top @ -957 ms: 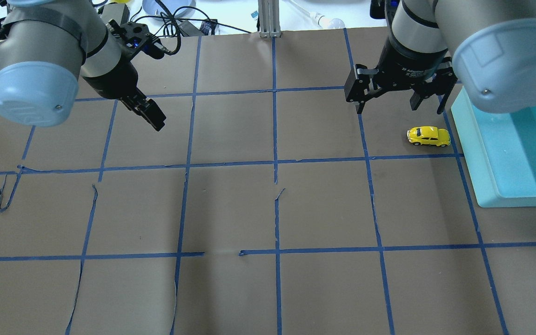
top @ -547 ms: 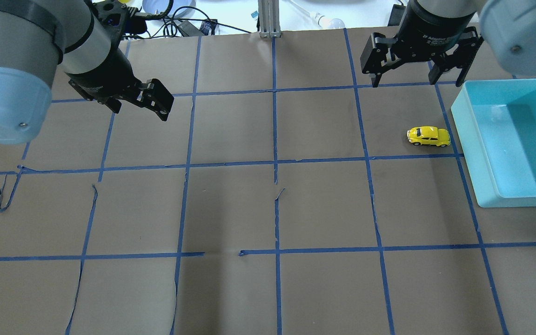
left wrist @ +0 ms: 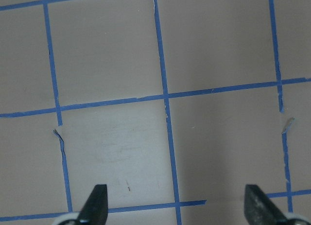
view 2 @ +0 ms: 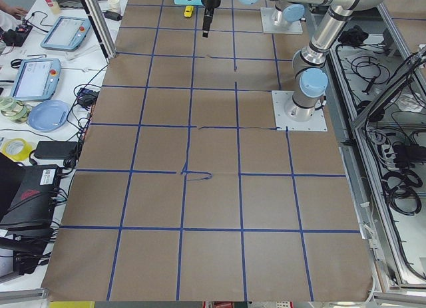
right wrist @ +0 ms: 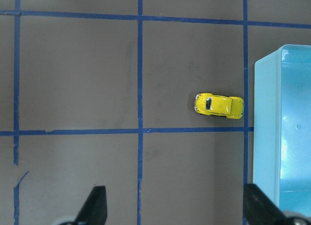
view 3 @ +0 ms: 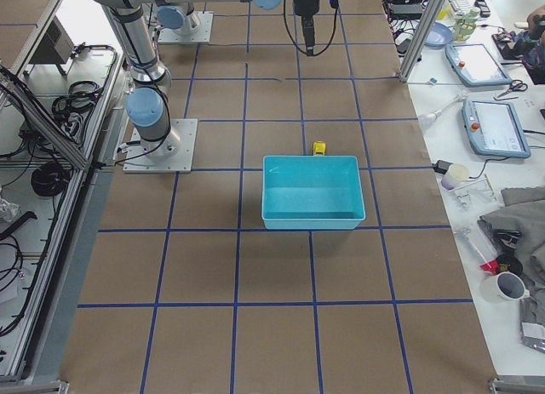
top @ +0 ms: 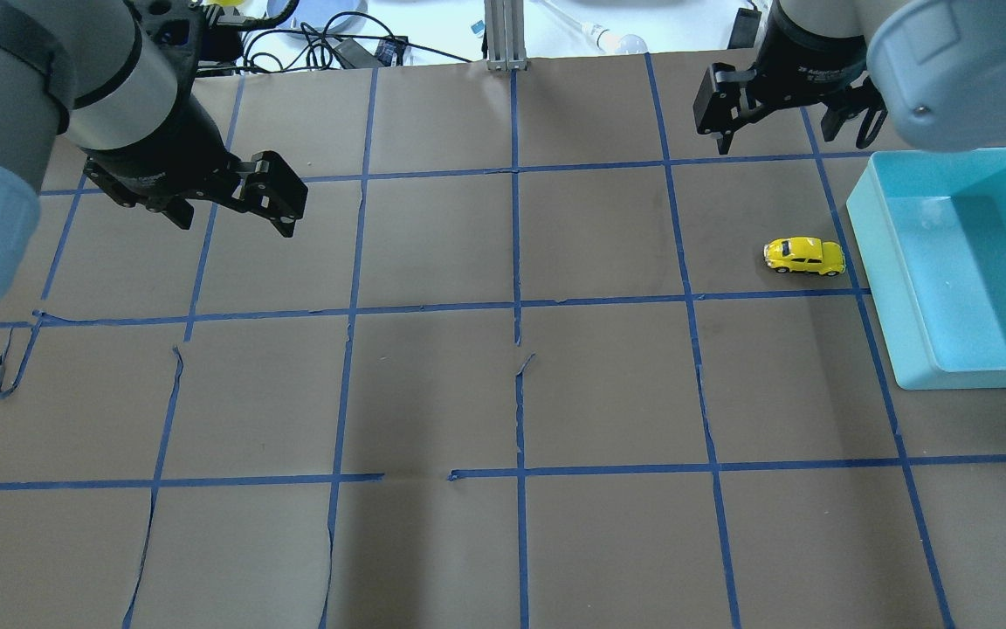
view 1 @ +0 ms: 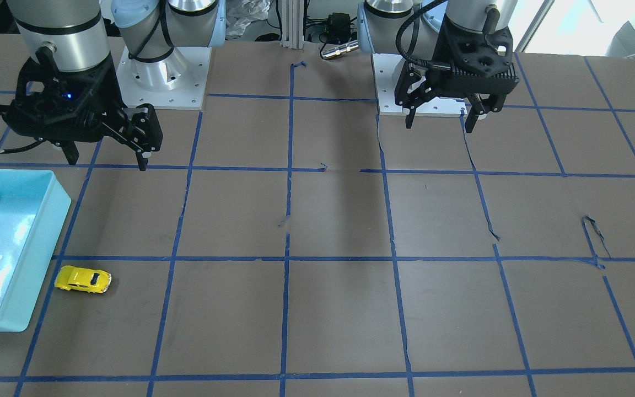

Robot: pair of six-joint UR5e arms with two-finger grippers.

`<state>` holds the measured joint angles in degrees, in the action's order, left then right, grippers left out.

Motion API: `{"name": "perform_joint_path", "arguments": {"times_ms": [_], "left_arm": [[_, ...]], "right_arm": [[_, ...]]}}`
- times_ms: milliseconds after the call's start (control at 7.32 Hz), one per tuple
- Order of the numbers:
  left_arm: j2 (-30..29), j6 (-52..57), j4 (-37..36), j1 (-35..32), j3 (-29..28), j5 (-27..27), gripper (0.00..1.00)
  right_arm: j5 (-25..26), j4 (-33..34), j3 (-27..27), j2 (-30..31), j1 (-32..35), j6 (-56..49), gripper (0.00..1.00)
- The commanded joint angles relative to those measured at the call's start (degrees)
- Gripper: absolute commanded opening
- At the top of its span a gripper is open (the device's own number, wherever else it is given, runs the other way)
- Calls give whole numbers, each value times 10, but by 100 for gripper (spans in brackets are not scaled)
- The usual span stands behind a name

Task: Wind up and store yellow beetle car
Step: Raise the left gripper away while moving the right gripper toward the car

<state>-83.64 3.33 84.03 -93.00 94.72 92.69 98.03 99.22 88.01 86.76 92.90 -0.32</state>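
Since the front-facing feed is the one I watch most, I'll start there. The right gripper hangs with fingers spread wide, gripping nothing. The yellow beetle car sits on the table well out in front of it, on the side away from the robot's base, just beside the teal bin. The left gripper is spread and empty too, way across the table from the car.

Overhead, only brown paper and blue tape lines lie between the right gripper and the car.

In the two side feeds the car is a tiny yellow speck by the bin wall.

The right wrist cam shows the car ahead of the spread fingertips, nearer one finger, with a small gap to the bin. The left wrist cam shows just tape grid ahead of its fingertips.

Count: one car, one bin, two grippers.
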Motion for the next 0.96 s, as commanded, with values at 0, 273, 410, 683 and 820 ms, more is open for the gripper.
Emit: {"name": "perform_joint_path", "arguments": {"times_ms": [0,273,410,683,820], "left_arm": [[-1,-10,0,-10,-6,1,100],[0,-10,0,-10,-6,0,100],[1,-10,0,-10,-6,2,100],[1,-10,0,-10,-6,0,100],[1,-10,0,-10,-5,0,100]], "right_arm": [[0,29,8,-31,-22,-137,100],[-47,43,16,-41,-83,-270,100],[-85,50,40,-46,-120,-363,100],[-94,78,89,-50,-180,-553,100],[-94,112,112,-62,-208,-584,100]]}}
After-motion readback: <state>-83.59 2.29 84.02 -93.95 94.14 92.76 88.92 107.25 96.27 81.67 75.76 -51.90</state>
